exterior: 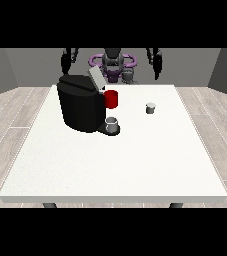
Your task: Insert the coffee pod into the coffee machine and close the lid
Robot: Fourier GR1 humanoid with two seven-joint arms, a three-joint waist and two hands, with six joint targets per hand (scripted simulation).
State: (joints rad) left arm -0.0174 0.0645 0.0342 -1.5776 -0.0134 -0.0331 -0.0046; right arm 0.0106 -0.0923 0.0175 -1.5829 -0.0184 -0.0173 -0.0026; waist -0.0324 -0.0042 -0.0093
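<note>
Up at the far edge of the table, the hand at the view's right hangs in the air beside the robot's body, a dark, slim shape pointing down; whether its fingers are straight or curled I cannot tell. The hand at the view's left hangs the same way on the other side, also black, touching nothing, and its fingers are likewise too small to read.

Below and well apart from both hands lies the table, a wide, flat, matte white slab. The coffee pod stands on it right of centre: a small, squat grey cup shape with a pale top, alone on the bare surface. To its left sits the coffee machine, a bulky, rounded black box with a smooth, dull shell. Its lid, a flat grey flap, is tilted up and open. A glossy red cylinder sticks out at the machine's right side. A small grey cup rests on the machine's low black base at the front.
</note>
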